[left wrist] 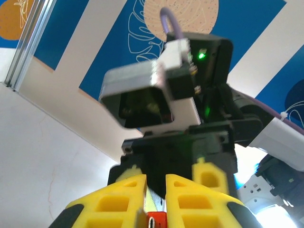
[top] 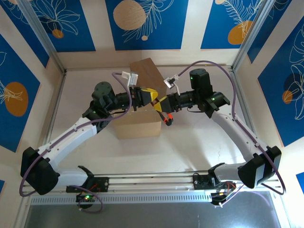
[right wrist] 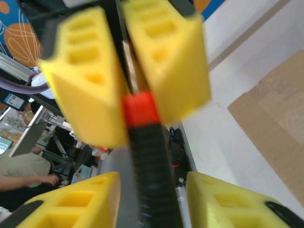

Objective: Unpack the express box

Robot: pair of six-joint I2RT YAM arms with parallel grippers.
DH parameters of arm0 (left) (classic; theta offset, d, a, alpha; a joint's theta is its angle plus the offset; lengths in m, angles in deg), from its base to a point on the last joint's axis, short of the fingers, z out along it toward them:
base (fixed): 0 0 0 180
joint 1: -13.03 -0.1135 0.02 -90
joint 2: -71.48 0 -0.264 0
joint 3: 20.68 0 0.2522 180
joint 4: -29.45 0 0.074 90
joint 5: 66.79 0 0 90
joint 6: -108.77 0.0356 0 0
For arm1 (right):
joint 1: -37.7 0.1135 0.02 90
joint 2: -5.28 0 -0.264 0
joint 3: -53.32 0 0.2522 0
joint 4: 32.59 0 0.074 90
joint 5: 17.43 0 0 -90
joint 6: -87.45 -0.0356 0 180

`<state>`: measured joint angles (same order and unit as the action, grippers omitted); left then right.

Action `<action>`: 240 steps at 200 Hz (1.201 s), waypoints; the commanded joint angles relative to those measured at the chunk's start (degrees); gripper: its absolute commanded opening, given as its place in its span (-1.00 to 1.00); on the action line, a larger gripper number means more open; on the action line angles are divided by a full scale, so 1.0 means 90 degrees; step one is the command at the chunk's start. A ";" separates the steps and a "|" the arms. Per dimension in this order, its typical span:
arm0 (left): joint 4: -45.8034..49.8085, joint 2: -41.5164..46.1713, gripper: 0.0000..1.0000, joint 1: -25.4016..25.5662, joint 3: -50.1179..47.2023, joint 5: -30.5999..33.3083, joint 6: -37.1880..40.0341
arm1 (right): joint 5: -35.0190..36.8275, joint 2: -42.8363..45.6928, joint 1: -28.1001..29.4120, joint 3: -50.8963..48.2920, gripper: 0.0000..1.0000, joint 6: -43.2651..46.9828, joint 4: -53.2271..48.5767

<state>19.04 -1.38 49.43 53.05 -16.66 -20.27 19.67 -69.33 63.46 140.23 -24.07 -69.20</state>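
The express box (top: 137,129) sits on the counter (top: 190,147) between the two arms, with one flap (top: 146,71) raised at its far side; both end effectors meet nose to nose just above the box's right half; the step in hand looks like a hand-over of the cutter (right wrist: 152,166), a black-handled tool with a red end, which I take for a box knife since a thin blade shows; the left end effector (left wrist: 156,180) is narrow, its yellow fingers pinched on the red end; the right end effector (top: 163,102) stands wide, its fingers either side of the black handle with a sliver of gap on each side, so it seems to carry none of the weight; from above, the handle hangs down past the box's near right corner

To do this well, the left arm should hold dead steady, since it grips only a short end and the long handle could swing; the right should back straight out along the handle's line, away from the box, without brushing it; only once it is clear should the left turn the tool toward the box's top; what lies inside the box cannot be told, as the arms cover the opening
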 commanded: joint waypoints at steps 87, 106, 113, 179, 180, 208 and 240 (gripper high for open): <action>0.0010 -0.0003 -1.00 0.0084 0.0132 0.0062 0.0177 | 0.0049 0.0276 0.0063 -0.0537 -0.07 -0.0599 0.1090; -0.0001 0.0011 -1.00 0.0077 0.0197 0.0063 0.0148 | 0.0072 0.0375 0.0029 -0.0764 -0.07 -0.0672 0.1406; -0.0010 0.0027 -1.00 0.0079 0.0212 0.0066 0.0123 | 0.0064 0.0414 0.0013 -0.0833 -0.07 -0.0703 0.1529; -0.0090 0.0077 -1.00 0.0076 0.0187 0.0114 0.0028 | -0.0060 0.0614 -0.0010 -0.1202 -0.32 -0.1029 0.2556; -0.0089 0.0072 -1.00 0.0071 0.0190 0.0119 0.0025 | -0.0065 0.0614 -0.0010 -0.1203 -0.32 -0.1033 0.2562; -0.0108 0.0066 -1.00 0.0077 0.0241 0.0134 0.0011 | -0.0081 0.0627 -0.0001 -0.1326 -0.35 -0.1135 0.2763; -0.0162 0.0036 -1.00 0.0074 0.0289 0.0124 -0.0028 | -0.0145 0.0630 0.0009 -0.1476 -0.33 -0.1351 0.3172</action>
<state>19.24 -1.42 49.56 53.14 -16.60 -20.21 20.41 -65.04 63.44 128.01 -34.26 -44.96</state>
